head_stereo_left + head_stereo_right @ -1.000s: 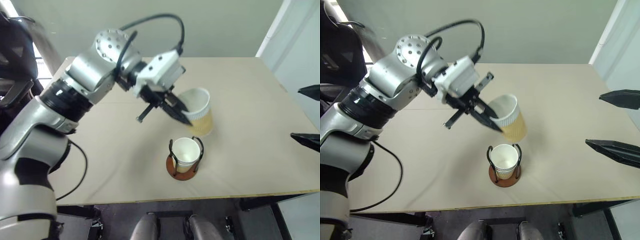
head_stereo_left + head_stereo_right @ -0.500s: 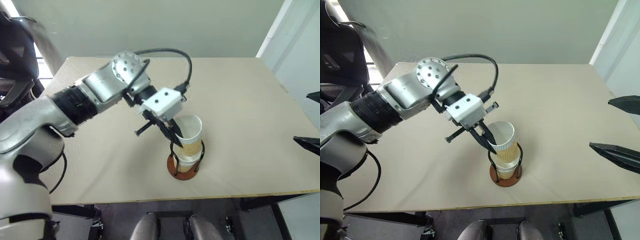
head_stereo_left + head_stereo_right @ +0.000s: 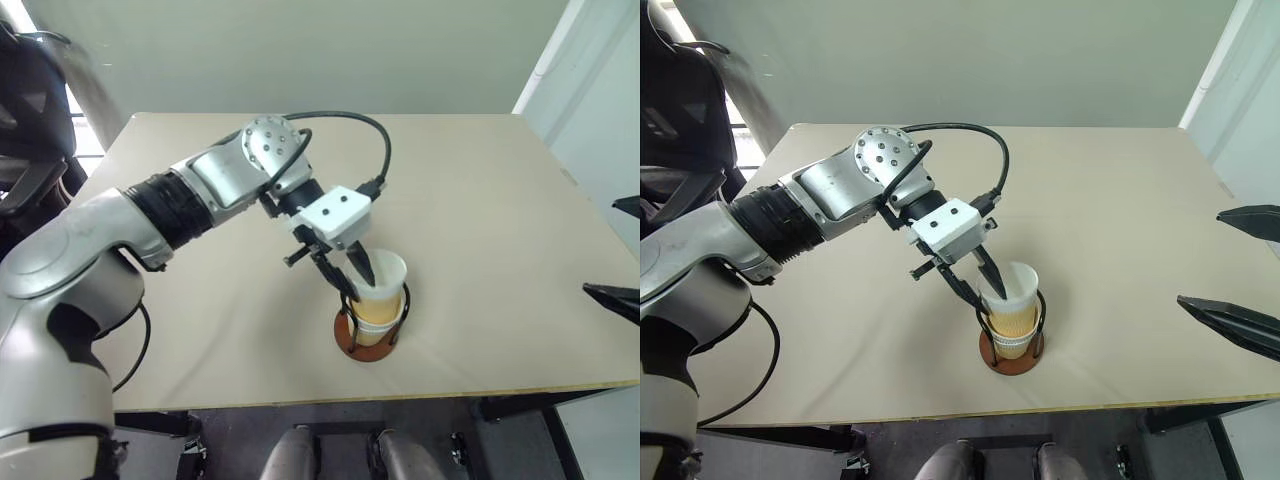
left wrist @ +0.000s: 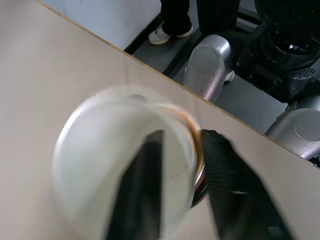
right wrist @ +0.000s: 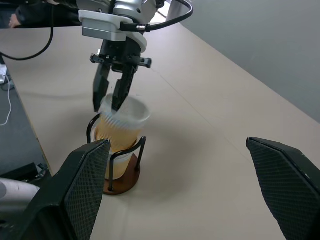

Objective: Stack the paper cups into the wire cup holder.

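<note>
A tan paper cup [image 3: 384, 291] sits nested in another paper cup [image 3: 371, 328] inside the wire cup holder [image 3: 1010, 362], near the table's front edge. The holder's black wire loops rise on either side of the stack. My left gripper [image 3: 356, 287] reaches down to the top cup's rim, open, with one finger [image 4: 145, 195] inside the cup and the other finger [image 4: 227, 185] outside its wall. In the right wrist view the two fingers stand apart over the rim. My right gripper [image 3: 1198, 258] hovers open at the table's right side, well away from the holder.
The beige table [image 3: 500, 190] stretches bare behind and beside the holder. Its front edge [image 3: 400, 396] runs just below the holder. A dark chair [image 3: 30, 110] stands at the back left. A person's shoes [image 4: 167, 32] show on the floor past the table edge.
My left arm carried the cup down from above the table into the holder, onto the cup inside. Since half a second ago the cup sank deeper and the left fingers parted.
</note>
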{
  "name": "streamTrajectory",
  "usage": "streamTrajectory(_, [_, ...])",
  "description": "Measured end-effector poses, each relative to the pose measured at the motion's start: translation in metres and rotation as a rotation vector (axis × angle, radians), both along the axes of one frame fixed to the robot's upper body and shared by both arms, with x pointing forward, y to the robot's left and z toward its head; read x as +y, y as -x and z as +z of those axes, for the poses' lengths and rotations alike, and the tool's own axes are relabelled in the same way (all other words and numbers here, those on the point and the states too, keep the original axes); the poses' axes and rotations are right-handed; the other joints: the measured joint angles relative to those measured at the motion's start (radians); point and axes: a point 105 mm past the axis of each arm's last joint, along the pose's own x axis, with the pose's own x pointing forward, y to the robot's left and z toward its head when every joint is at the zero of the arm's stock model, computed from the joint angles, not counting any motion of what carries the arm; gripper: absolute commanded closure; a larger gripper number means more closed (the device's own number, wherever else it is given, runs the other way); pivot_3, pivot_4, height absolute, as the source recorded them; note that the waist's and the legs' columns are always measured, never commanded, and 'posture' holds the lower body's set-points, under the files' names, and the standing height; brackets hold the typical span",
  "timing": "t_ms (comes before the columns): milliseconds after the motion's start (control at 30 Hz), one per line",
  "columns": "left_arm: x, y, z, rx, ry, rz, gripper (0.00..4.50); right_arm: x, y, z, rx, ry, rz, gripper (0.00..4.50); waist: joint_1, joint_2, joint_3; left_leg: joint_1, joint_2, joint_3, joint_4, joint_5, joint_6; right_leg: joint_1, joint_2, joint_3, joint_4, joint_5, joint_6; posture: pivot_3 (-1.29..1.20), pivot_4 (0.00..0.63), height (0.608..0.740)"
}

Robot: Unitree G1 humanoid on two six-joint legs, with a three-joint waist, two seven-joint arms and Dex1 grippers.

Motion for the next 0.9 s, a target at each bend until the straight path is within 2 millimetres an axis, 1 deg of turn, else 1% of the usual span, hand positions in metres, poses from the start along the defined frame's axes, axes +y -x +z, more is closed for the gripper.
streamTrajectory(200, [-0.005,0.001,0.005,-0.002,0.025,-0.008,0.02,0.000,0.000,-0.001,-0.002,0.003,0.001,0.00,0.000,0.000,0.000,0.000,0.000,0.000,0.000,0.000,0.000,0.000,0.000,0.000,0.000,0.000,0.000,0.00,0.150,0.740])
streamTrajectory(300, [-0.007,-0.002,0.011,-0.003,0.057,0.010,0.02,0.000,-0.002,-0.002,-0.002,0.005,0.007,0.00,0.000,0.000,0.000,0.000,0.000,0.000,0.000,0.000,0.000,0.000,0.000,0.000,0.000,0.000,0.000,0.00,0.150,0.740])
streamTrajectory(400, [-0.013,-0.013,0.026,-0.006,0.162,0.064,0.02,0.001,-0.009,-0.007,0.007,0.011,0.019,0.00,0.000,0.000,0.000,0.000,0.000,0.000,0.001,0.000,0.000,0.001,0.000,0.000,0.000,0.000,0.001,0.00,0.150,0.740])
streamTrajectory(433, [-0.012,-0.019,0.032,-0.006,0.206,0.096,0.02,-0.001,-0.013,-0.009,0.008,0.017,0.015,0.00,0.000,0.000,0.000,0.000,0.000,0.001,0.001,0.000,0.000,0.001,0.000,0.000,0.000,0.000,0.001,0.00,0.150,0.740])
streamTrajectory(500, [-0.001,-0.032,0.050,-0.011,0.302,0.196,0.02,-0.007,-0.025,-0.016,0.022,0.032,-0.016,0.00,-0.003,0.000,0.000,0.000,0.000,0.001,0.001,0.000,0.000,0.000,0.000,0.000,0.000,0.001,0.001,0.00,0.150,0.740])
streamTrajectory(567, [0.019,-0.046,0.064,-0.022,0.391,0.330,0.02,-0.018,-0.039,-0.024,0.042,0.039,-0.054,0.00,-0.008,0.001,0.000,0.002,0.000,0.002,0.001,0.000,0.000,0.000,0.000,0.000,0.000,0.002,0.001,0.00,0.150,0.740])
streamTrajectory(600, [0.035,-0.054,0.067,-0.036,0.430,0.423,0.02,-0.024,-0.045,-0.030,0.060,0.048,-0.064,0.00,-0.012,0.002,-0.001,0.002,0.000,0.002,0.000,0.000,0.000,0.000,0.000,0.000,0.000,0.002,0.001,0.00,0.150,0.740])
streamTrajectory(633, [0.050,-0.061,0.065,-0.044,0.450,0.503,0.02,-0.028,-0.050,-0.035,0.076,0.059,-0.069,0.00,-0.016,0.003,-0.002,0.004,0.000,0.002,0.000,0.000,0.000,0.000,0.000,0.000,0.000,0.002,0.001,0.00,0.150,0.740])
streamTrajectory(667, [0.068,-0.068,0.061,-0.047,0.457,0.589,0.02,-0.032,-0.053,-0.041,0.099,0.071,-0.078,0.00,-0.018,0.003,-0.002,0.005,0.001,0.002,0.000,0.001,-0.001,0.000,0.000,0.000,0.001,0.001,0.000,0.00,0.150,0.740])
streamTrajectory(733, [0.114,-0.078,0.044,-0.036,0.476,0.815,0.02,-0.044,-0.064,-0.057,0.155,0.137,-0.098,0.00,-0.022,0.004,-0.002,0.006,0.001,0.003,-0.002,0.003,-0.004,0.000,0.001,0.000,0.001,0.001,0.000,0.00,0.150,0.740])
streamTrajectory(800, [0.145,-0.081,0.029,-0.017,0.489,0.986,0.02,-0.054,-0.073,-0.070,0.194,0.213,-0.113,0.00,-0.022,0.004,-0.002,0.006,0.002,0.002,-0.002,0.004,-0.006,0.000,0.001,0.000,0.001,0.001,0.000,0.00,0.150,0.740])
streamTrajectory(900, [0.183,-0.079,0.010,-0.018,0.537,1.212,0.02,-0.067,-0.088,-0.085,0.222,0.290,-0.144,0.00,-0.019,0.004,-0.001,0.006,0.002,0.003,-0.002,0.008,-0.014,0.000,0.001,0.000,0.000,0.001,0.000,0.00,0.150,0.740])
